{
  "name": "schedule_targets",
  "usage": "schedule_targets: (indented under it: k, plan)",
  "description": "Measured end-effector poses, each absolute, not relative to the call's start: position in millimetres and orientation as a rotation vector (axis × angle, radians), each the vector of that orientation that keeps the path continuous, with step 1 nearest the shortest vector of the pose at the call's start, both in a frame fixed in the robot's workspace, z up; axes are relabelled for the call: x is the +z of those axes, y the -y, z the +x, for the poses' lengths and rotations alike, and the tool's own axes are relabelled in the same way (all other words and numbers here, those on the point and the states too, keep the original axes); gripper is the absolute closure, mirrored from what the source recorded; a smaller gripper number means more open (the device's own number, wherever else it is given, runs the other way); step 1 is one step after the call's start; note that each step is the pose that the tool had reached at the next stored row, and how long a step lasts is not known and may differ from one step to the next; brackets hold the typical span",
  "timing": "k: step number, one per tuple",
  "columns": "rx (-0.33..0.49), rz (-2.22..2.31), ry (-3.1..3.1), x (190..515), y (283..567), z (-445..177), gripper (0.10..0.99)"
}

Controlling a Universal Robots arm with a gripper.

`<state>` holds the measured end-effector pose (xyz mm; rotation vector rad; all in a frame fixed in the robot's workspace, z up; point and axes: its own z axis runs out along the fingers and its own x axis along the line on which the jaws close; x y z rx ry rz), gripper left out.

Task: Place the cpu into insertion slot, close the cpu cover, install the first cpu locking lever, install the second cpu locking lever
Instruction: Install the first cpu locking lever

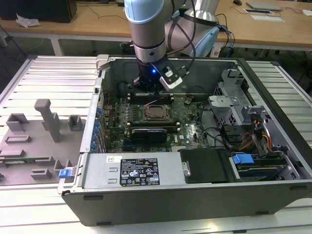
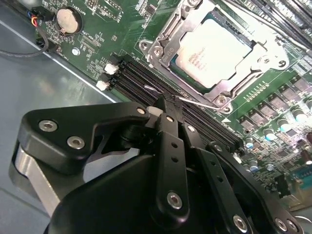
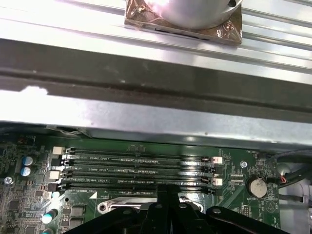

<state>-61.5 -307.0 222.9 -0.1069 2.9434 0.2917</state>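
The cpu (image 2: 214,48) lies flat in the insertion slot (image 1: 157,113) on the green board, its silver top showing. The cpu cover (image 2: 168,46) is folded down as a silver frame around it. A thin silver locking lever (image 2: 197,101) runs along the back side of the socket, beside the memory slots. My gripper (image 2: 165,103) is shut, and its black fingertips meet at that lever wire; whether they grip it or only touch it I cannot tell. In the first wrist view my gripper (image 3: 166,189) stands over the edge of the cover. In the exterior view my gripper (image 1: 149,88) hangs just behind the socket.
Long black memory slots (image 3: 136,168) run beside the socket. A coin battery (image 2: 68,20) and cables sit at the board's corner. The case wall (image 3: 146,102) rises close behind. A black card (image 1: 153,132), the power supply (image 1: 141,170) and the drive cage (image 1: 234,107) surround the board.
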Motion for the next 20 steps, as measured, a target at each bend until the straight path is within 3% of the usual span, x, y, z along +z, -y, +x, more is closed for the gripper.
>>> schedule_targets:
  k: [20]
  plan:
    - [0.26,0.12,-2.904,213,306,-63,0.98]
